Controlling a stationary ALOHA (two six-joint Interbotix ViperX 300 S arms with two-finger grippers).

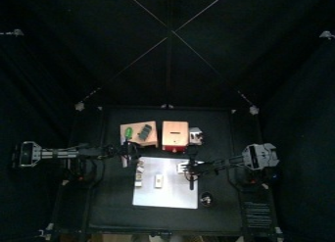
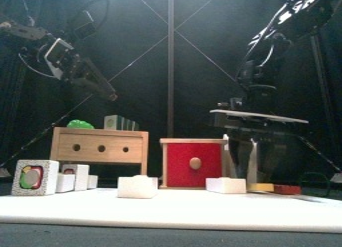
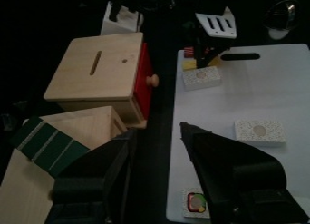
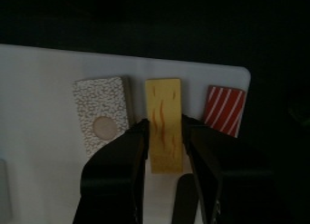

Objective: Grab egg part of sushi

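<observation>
The egg part (image 4: 165,135) is a flat yellow strip lying on the white cutting board (image 4: 36,101), between a white rice block (image 4: 100,114) and a red striped strip (image 4: 224,110). My right gripper (image 4: 165,164) is down over the board with one jaw on each side of the egg strip, close to its long edges, still open. In the front view the right gripper (image 2: 242,161) hangs just behind a rice block (image 2: 225,185). My left gripper (image 3: 158,169) is open and empty, raised over the table's left side.
A wooden box (image 2: 100,146) and a red box (image 2: 194,163) stand behind the board. A second rice block (image 2: 138,187) lies on the board, and several sushi pieces (image 2: 40,177) stand at the front left. Black curtains surround the table.
</observation>
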